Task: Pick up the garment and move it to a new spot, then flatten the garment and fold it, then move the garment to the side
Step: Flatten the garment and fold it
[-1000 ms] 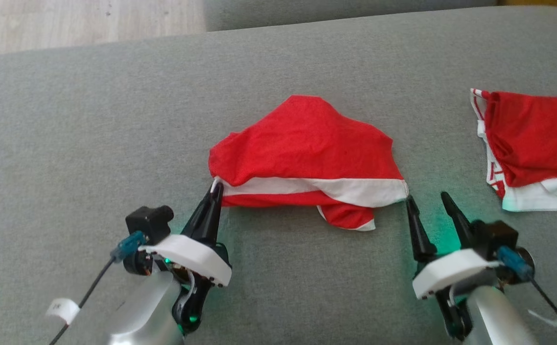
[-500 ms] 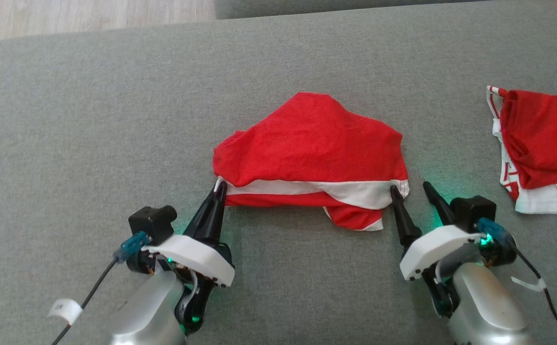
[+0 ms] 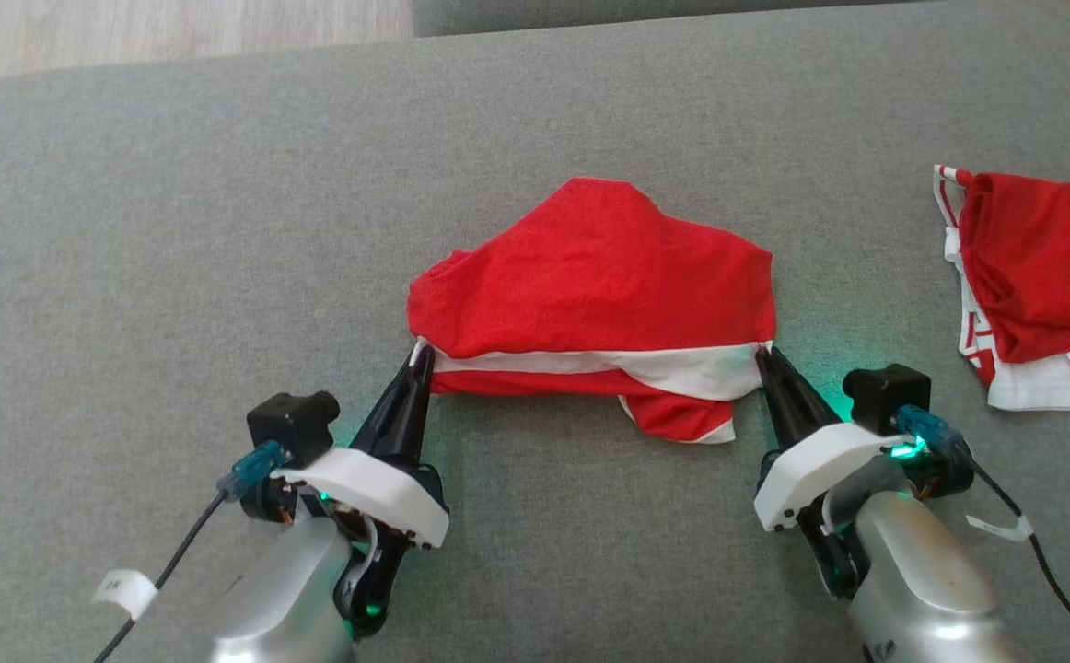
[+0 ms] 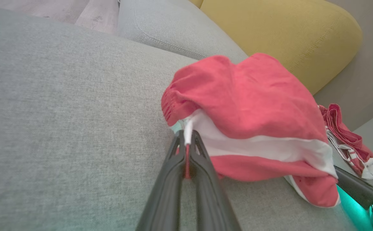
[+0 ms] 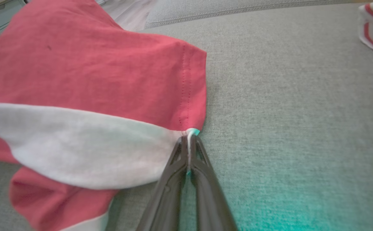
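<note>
Garment [image 3: 590,276]: red knit with a white band [image 3: 673,364], lying rumpled on the grey cushion [image 3: 222,230], roughly centred between the two arms. Left gripper [image 3: 421,355] is clamped on the left end of the band; its wrist view shows fabric pinched between the closed fingers. Right gripper [image 3: 762,353] is clamped on the right end, right at the side-seam corner. Both tips sit down at cushion level.

Handling, my read: light, limp, thin jersey with no stiffness. It'll sag between the two grips, and the loose red flap on the near side will hang free. The cushion weave looks grippy, so dragging likely bunches it; lift clear first. The band is the best hold: doubled hem, less stretch than the body. Both bites are small and tip-only, so a hard pull apart could slip a corner. Keep tension even. A second red-and-white garment [image 3: 1041,276] lies to the right, well apart. Steer clear of it.
</note>
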Available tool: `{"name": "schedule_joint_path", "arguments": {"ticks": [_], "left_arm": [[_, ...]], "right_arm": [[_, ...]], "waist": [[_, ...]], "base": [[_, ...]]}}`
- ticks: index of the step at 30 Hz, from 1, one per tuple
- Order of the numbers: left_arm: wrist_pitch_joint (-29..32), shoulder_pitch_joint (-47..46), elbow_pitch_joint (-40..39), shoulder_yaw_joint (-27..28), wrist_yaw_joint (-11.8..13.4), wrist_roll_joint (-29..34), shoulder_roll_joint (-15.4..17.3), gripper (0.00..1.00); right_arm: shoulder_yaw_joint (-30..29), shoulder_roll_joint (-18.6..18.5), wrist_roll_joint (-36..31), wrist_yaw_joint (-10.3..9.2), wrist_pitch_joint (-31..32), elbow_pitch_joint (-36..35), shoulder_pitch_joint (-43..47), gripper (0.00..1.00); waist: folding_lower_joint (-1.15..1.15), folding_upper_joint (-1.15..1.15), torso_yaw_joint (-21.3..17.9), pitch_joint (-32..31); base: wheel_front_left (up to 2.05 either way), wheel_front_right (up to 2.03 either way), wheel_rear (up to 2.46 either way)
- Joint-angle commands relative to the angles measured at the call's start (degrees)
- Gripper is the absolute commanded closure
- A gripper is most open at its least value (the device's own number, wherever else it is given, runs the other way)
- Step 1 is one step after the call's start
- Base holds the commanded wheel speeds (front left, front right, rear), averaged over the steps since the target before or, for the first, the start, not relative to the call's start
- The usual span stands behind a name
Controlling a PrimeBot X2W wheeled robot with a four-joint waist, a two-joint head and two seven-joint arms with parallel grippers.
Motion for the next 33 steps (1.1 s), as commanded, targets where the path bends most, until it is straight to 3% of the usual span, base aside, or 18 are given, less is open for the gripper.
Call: {"name": "schedule_joint_path", "arguments": {"ticks": [1,9,22,29,33], "left_arm": [[-1.0,-1.8,-1.2,2.1,0.4,0.4,1.1,1.0],[-1.1,-2.3,-2.8,2.9,1.2,2.5,3.0,1.0],[0.7,-13.3,-17.8,4.5,2.9,8.6,11.1,1.0],[2.1,-19.6,-28.9,7.7,5.0,9.7,14.1,1.0],[3.3,-20.5,-36.0,9.8,7.4,9.8,16.1,1.0]], "right_arm": [[1.2,0.1,0.2,0.37,-0.5,-0.5,-0.5,1.0],[1.5,-1.9,2.3,0.37,-1.8,-6.3,-0.4,1.0],[4.7,-10.4,7.0,0.37,8.3,-32.0,-9.7,1.0],[4.1,-11.2,7.2,0.37,11.5,-40.8,-15.3,1.0],[0.7,-9.4,6.2,0.37,13.8,-46.5,-15.4,1.0]], "waist": [[0.0,0.0,-0.1,-0.2],[0.0,0.0,-1.0,-2.6],[0.0,0.0,-2.3,-8.8],[0.0,0.0,-2.4,-11.8],[0.0,0.0,-2.3,-12.6]], "base": [[0.0,0.0,0.0],[0.0,0.0,0.0],[0.0,0.0,0.0],[0.0,0.0,0.0],[0.0,0.0,0.0]]}}
